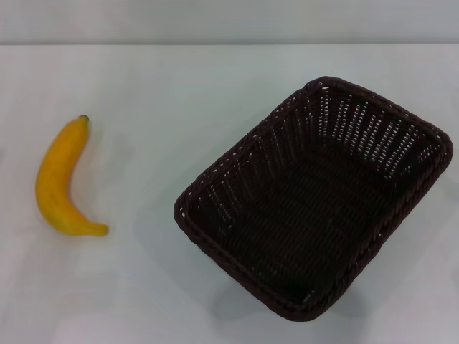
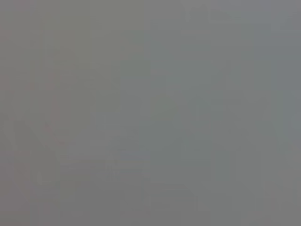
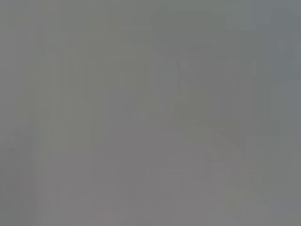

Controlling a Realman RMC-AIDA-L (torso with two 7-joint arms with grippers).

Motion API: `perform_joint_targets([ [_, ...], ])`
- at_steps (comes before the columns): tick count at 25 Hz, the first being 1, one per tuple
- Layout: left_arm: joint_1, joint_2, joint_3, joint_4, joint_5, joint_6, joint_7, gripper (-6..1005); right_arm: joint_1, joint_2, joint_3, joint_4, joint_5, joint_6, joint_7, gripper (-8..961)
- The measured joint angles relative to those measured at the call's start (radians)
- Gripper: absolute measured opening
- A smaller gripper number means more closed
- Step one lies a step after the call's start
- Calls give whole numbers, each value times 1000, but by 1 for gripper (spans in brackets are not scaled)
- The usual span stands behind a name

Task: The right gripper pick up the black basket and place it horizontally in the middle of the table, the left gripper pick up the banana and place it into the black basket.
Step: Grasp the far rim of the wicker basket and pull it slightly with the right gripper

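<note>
The black basket (image 1: 315,201) stands on the white table (image 1: 165,93) at the right of the head view, turned at an angle, open side up and empty. The banana (image 1: 61,179) lies on the table at the left, well apart from the basket, its dark stem tip pointing away from me. Neither gripper shows in the head view. Both wrist views show only a plain grey blur with no object and no fingers.
The table's far edge (image 1: 229,44) meets a grey wall at the top of the head view. Bare tabletop lies between the banana and the basket.
</note>
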State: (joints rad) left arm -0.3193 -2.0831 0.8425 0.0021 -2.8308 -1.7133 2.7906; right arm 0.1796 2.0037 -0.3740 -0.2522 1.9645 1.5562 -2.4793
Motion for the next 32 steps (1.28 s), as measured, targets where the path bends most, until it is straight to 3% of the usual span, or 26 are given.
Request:
perform_joint_targets([
  [9, 6, -1, 0, 5, -11, -10, 0, 895, 13, 0, 3, -4, 7, -4, -21, 853],
  [13, 14, -2, 0, 4, -11, -23, 0, 895, 9, 0, -38, -98, -25, -3, 101, 852],
  [19, 38, -4, 0, 2, -9, -79, -5, 895, 17, -1, -120, -469, -223, -103, 505, 851],
  [25, 43, -5, 1, -3, -7, -104, -6, 894, 74, -1, -188, -817, -475, -117, 901, 851],
  [29, 43, -6, 4, -6, -4, -103, -7, 894, 146, -13, -267, -1016, -673, -108, 1153, 850],
  [30, 43, -6, 4, -6, -3, -102, -8, 894, 146, -13, -267, -1016, -673, -108, 1153, 850],
  [32, 44, -6, 4, -7, -3, -101, -10, 894, 226, -25, -347, -1162, -873, -88, 1362, 850],
])
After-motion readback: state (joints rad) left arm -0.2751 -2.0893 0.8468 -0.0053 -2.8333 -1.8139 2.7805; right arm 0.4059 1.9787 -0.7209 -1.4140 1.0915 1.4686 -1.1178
